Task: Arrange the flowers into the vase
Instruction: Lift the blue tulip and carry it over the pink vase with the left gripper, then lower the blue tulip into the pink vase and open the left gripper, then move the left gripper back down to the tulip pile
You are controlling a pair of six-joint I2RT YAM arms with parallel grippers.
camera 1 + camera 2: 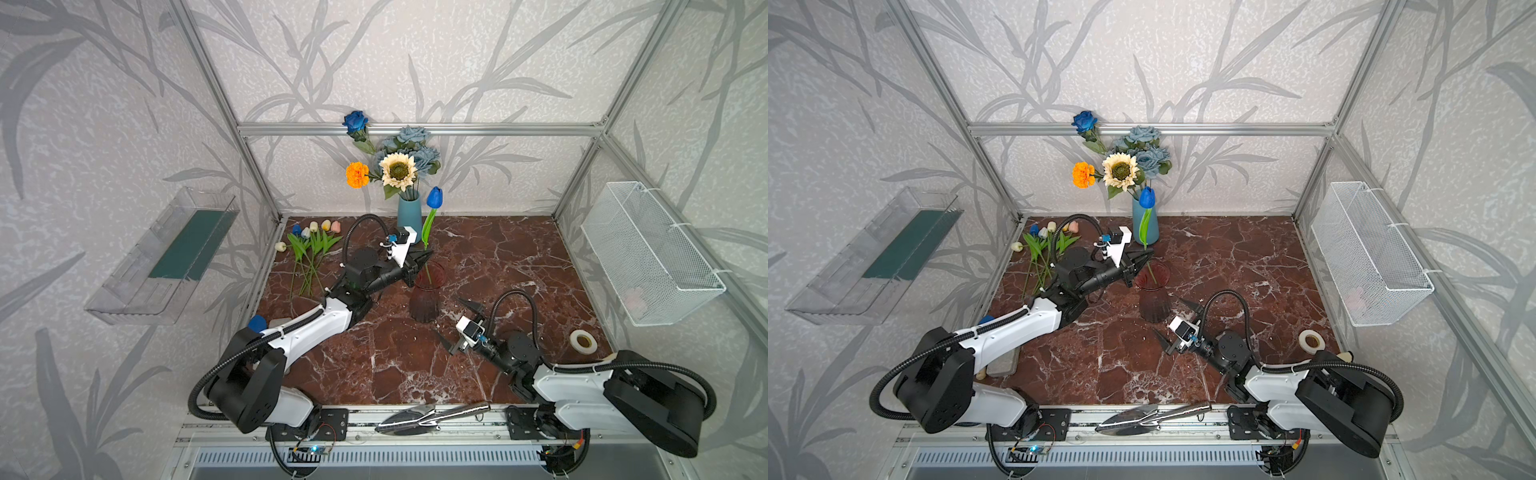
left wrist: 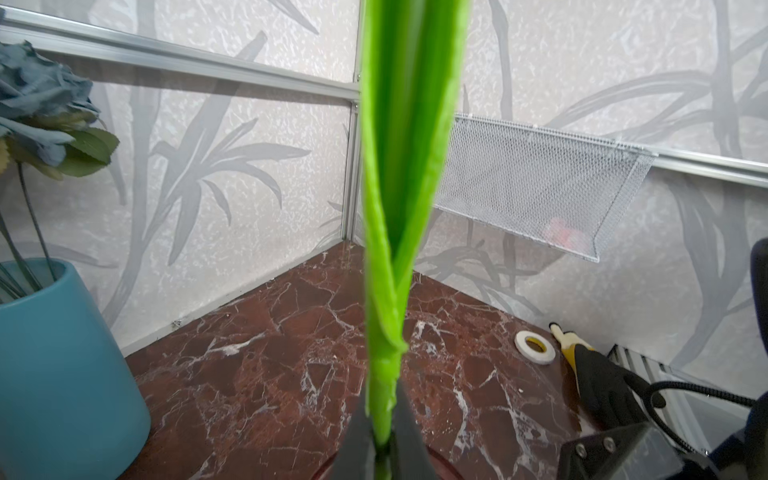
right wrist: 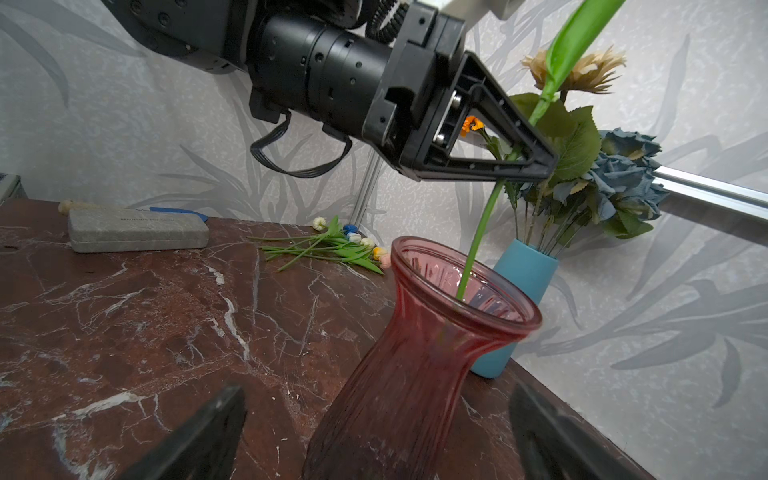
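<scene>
Fingers (image 2: 353,453) of my left gripper (image 1: 426,254) are pinched almost closed on the green stem of the long-stemmed artificial blue tulip (image 1: 434,197), directly above the ribbed red glass vase (image 1: 424,307). The stem's lower end is inside the vase mouth, but release is not yet done. My right gripper (image 1: 449,316) stands wide apart just beside that vase, holding nothing. Remaining: several small tulips (image 1: 313,245) lie flat, well apart from the vase on my left. A mixed bouquet (image 1: 399,168) stands in a teal ceramic vase (image 1: 409,216) behind it.
</scene>
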